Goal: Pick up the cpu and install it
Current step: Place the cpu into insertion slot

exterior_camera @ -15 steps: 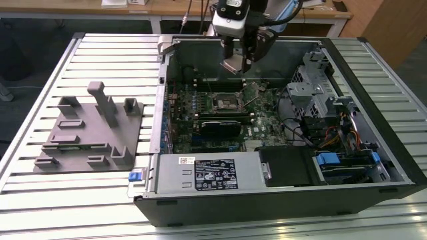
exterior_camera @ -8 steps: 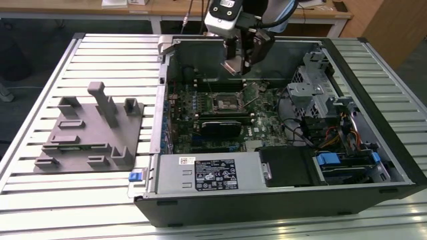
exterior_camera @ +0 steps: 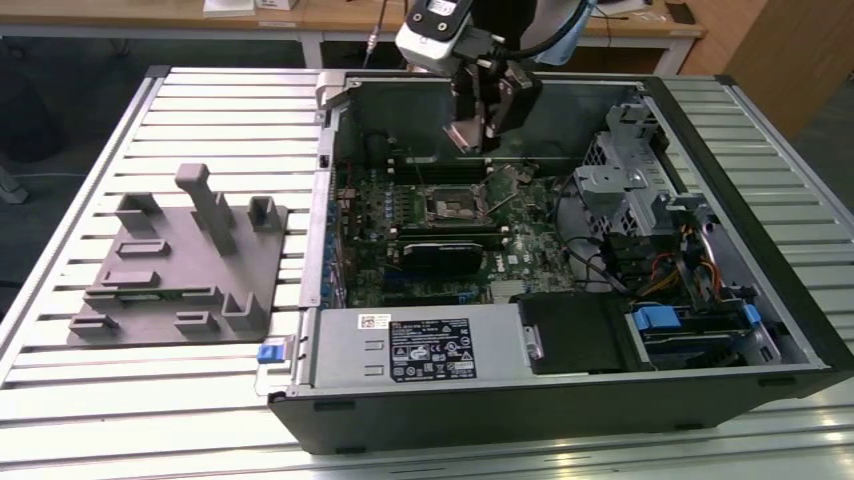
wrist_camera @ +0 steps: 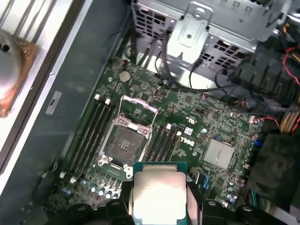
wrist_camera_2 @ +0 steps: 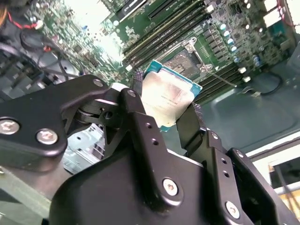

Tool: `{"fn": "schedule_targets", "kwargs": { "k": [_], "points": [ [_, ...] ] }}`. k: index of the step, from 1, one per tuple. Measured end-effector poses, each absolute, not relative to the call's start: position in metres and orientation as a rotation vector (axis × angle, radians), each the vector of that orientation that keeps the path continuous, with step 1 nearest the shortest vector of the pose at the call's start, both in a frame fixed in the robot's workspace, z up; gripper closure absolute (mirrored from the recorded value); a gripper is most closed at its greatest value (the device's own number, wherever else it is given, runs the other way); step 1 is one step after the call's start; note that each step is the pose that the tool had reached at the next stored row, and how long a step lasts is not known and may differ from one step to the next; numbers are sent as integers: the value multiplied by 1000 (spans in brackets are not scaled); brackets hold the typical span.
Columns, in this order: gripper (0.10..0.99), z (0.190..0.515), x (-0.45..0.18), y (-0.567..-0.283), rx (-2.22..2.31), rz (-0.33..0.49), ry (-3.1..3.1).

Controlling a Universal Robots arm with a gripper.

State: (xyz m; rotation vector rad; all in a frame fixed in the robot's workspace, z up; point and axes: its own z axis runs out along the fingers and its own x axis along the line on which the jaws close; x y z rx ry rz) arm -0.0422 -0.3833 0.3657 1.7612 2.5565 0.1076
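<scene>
My gripper (exterior_camera: 481, 128) hangs over the back of the open computer case, shut on the cpu (exterior_camera: 467, 135). The cpu is a small flat square chip with a pale silver top and a green edge, seen in both wrist views (wrist_camera_2: 168, 97) (wrist_camera: 158, 193), clamped between the black fingers (wrist_camera_2: 140, 126). Below it on the green motherboard sits the square socket (wrist_camera: 124, 145), its metal frame lifted open. In the exterior view the socket (exterior_camera: 451, 207) lies in front of and below the gripper. The cpu is held above the board and touches nothing else.
A grey tray (exterior_camera: 180, 265) with upright holders stands on the slatted table at the exterior view's left. Inside the case are memory slots (wrist_camera: 91, 133), a silver heatsink (wrist_camera: 219, 153), a metal drive cage (exterior_camera: 641, 170), cables and a grey power supply (exterior_camera: 427, 345).
</scene>
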Motion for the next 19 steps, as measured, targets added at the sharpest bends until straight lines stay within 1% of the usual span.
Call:
{"fn": "schedule_targets", "kwargs": {
  "k": [16, 19],
  "points": [
    [545, 362, -42, -383, 2067, 99, 2305],
    [545, 361, -42, -378, 2068, 99, 2305]
  ]
}}
